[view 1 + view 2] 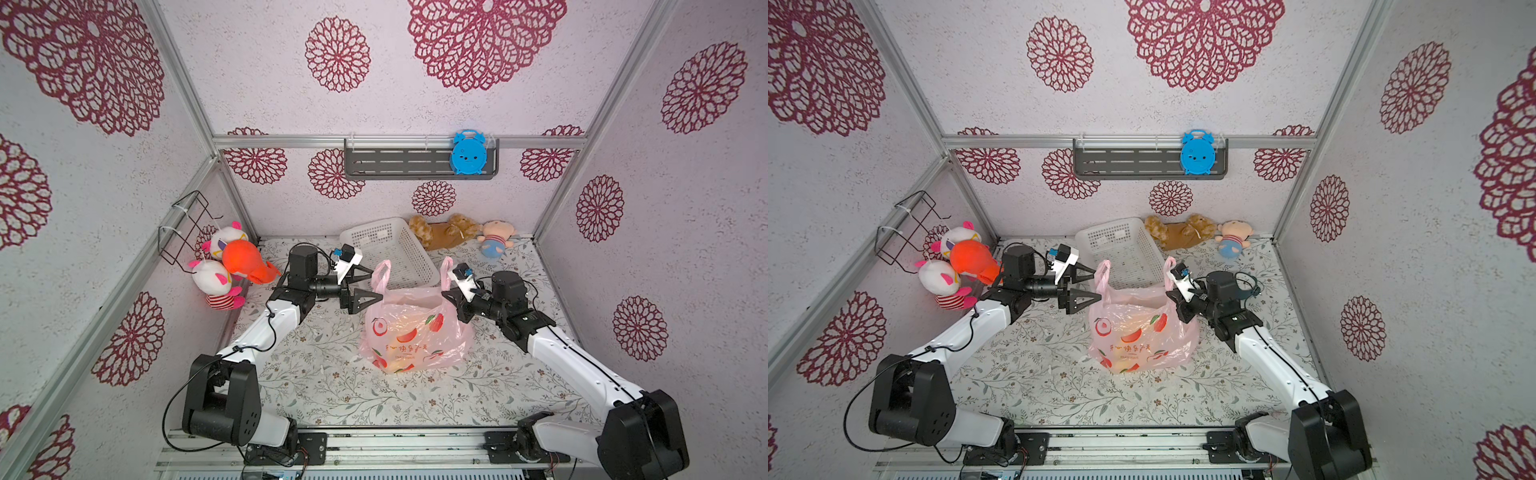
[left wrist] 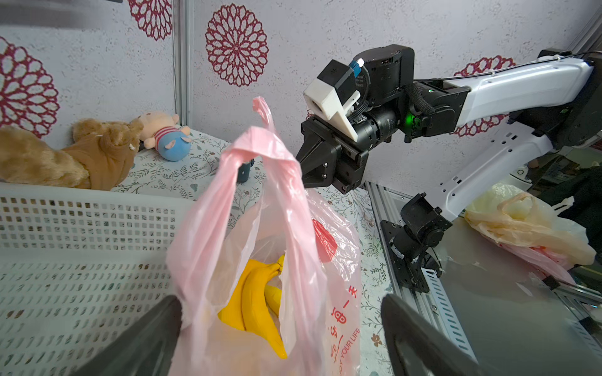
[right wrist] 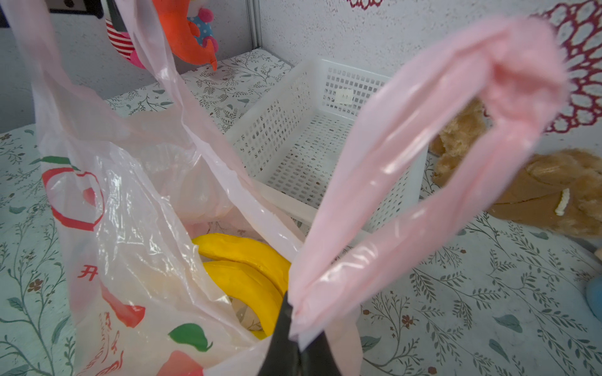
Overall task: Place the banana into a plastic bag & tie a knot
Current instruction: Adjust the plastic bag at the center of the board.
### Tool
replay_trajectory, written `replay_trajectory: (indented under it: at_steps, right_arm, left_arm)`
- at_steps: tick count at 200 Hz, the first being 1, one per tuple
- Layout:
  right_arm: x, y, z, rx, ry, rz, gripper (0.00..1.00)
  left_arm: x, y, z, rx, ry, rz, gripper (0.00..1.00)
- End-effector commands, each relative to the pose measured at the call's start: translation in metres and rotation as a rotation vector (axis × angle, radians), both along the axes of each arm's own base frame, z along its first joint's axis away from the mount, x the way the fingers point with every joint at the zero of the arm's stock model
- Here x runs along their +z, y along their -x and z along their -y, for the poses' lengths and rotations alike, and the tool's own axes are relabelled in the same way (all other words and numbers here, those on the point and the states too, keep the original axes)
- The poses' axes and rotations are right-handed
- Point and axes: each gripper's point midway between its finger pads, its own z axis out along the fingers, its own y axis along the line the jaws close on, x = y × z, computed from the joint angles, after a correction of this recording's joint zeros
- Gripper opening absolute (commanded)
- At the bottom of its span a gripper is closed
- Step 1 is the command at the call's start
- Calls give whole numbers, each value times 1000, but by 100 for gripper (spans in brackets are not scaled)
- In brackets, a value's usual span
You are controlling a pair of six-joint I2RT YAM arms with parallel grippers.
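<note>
The pink plastic bag (image 1: 415, 332) (image 1: 1142, 336) stands on the table with its mouth open. The yellow banana (image 2: 257, 306) (image 3: 247, 257) lies inside it. My left gripper (image 1: 376, 283) (image 1: 1097, 286) (image 2: 280, 299) is open, with the foot of the bag's left handle loop (image 1: 381, 274) (image 2: 260, 156) between its spread fingers. My right gripper (image 1: 444, 293) (image 1: 1168, 294) (image 3: 294, 328) is shut on the foot of the right handle loop (image 1: 446, 268) (image 3: 456, 130), which stands upright. The two loops stand apart and no knot shows.
A white mesh basket (image 1: 390, 249) sits right behind the bag. A brown plush (image 1: 444, 230) and a small doll (image 1: 494, 239) lie at the back right. Plush toys (image 1: 232, 266) hang at the left wall. More bags (image 2: 521, 228) lie beyond the front rail.
</note>
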Motion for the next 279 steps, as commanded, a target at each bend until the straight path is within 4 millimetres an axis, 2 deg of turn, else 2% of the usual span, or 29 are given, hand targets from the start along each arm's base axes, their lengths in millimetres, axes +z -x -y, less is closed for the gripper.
replay_trajectory:
  at_steps: [1,27,66,90,107,132,142,158,186,218,245,279]
  right_arm:
    - [24,-3,-2,5,-40,30,0]
    - [28,-1,-3,10,-47,33,0]
    - [30,2,-2,14,-48,35,0]
    - [32,2,-2,13,-49,36,0]
    - [33,3,-2,14,-52,37,0]
    - [35,5,-3,20,-67,41,0]
    - [37,6,-4,28,-73,43,0]
    - [40,6,-5,30,-79,53,0]
    - [48,7,-4,31,-86,80,0]
    - [69,8,-1,23,-83,143,0]
    - [111,6,2,9,-77,230,0]
    - [170,9,8,-31,-123,356,0]
  left_arm:
    - [-11,0,5,0,-24,-7,99]
    - [-18,-5,7,15,-34,-12,99]
    - [-18,-8,12,13,-35,-4,96]
    - [-19,-11,15,20,-41,-1,89]
    - [-21,-13,15,30,-45,-12,74]
    - [-17,-18,22,69,-57,-26,37]
    - [-15,-19,27,99,-70,-27,20]
    - [-8,-21,35,148,-82,-36,0]
    - [-5,-32,36,302,-133,-77,0]
    - [14,-36,25,476,-192,-109,0]
    - [61,-24,12,570,-198,-106,0]
    - [119,4,-3,649,-219,-100,0]
